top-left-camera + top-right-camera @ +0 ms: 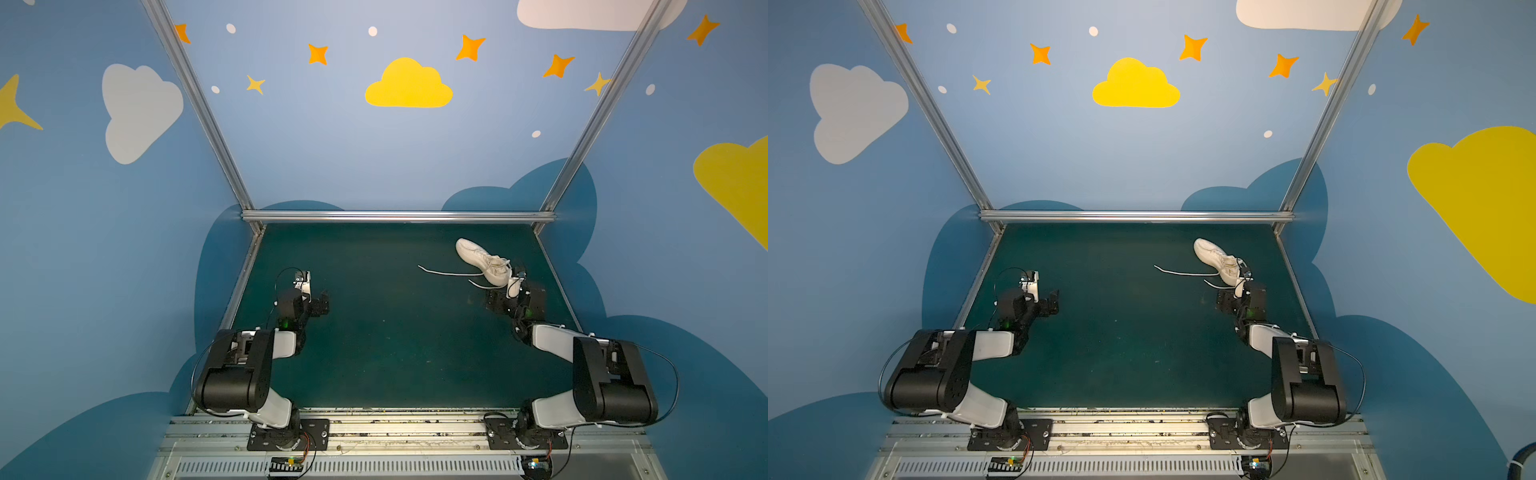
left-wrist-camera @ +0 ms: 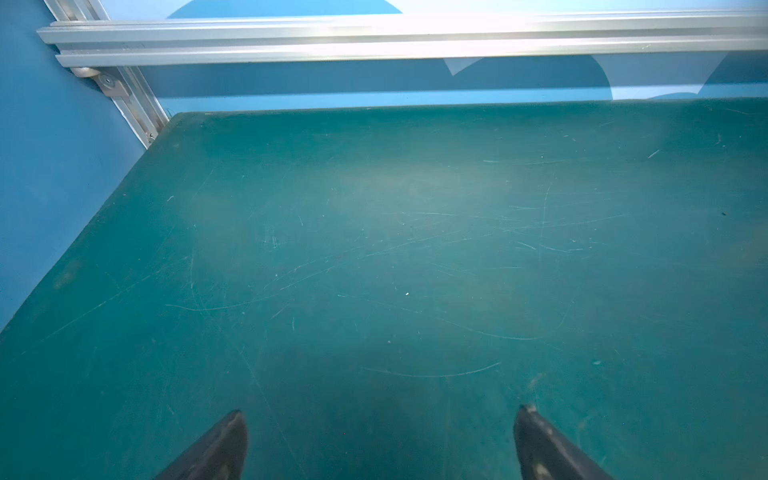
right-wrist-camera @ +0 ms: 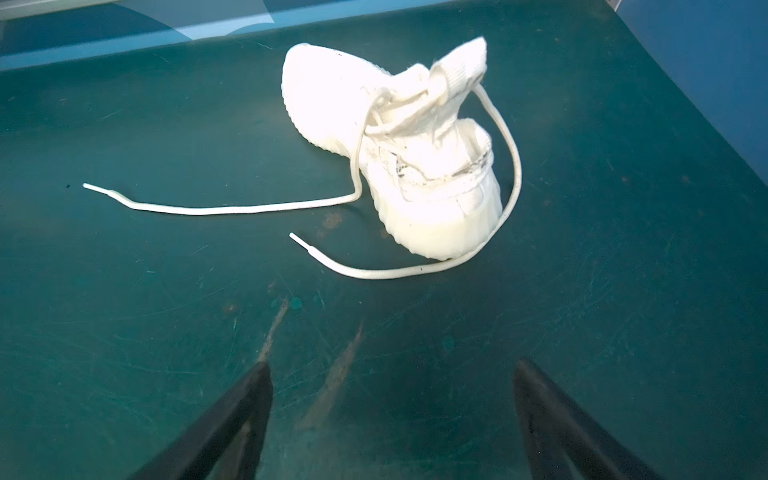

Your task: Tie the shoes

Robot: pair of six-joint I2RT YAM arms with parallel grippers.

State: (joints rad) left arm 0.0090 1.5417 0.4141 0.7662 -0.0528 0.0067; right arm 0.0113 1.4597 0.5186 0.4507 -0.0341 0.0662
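Green mat [image 1: 395, 340] holds shoe [image 1: 478, 257] near right edge; left gripper [image 2: 382, 411], right gripper [image 3: 390, 368] both agape.

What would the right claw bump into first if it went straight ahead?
Probably the loose lace curling round the shoe, then its heel. The open right claw might pass over the lace; height is unclear.

Both top views sit high over the near edge, angled down across the dark green tabletop [image 1: 395, 353]; wrist cams ride low, close, facing forward; right wrist shares the off-white knit sneaker [image 3: 399, 137] with them.
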